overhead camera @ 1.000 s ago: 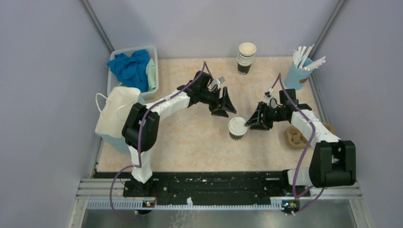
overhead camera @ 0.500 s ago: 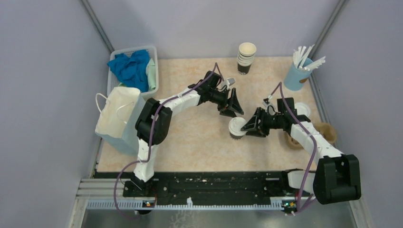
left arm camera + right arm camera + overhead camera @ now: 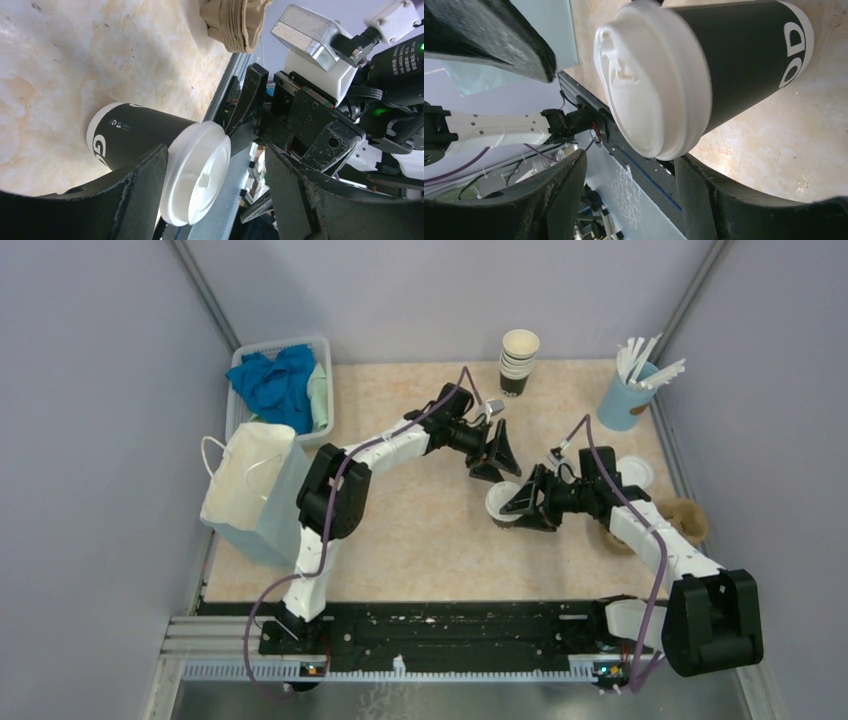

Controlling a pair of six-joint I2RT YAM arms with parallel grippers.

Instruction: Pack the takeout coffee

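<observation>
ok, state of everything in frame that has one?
coffee cup: standing upright, lid on, between both grippers
left gripper: open, fingers behind the lid
right gripper: open, lid between its fingers, not clamped
paper bag: standing upright
cup stack: upright, no lids
spare lid: lying flat, no cup

Left hand [image 3: 493,464], right hand [image 3: 515,506], both agape
</observation>
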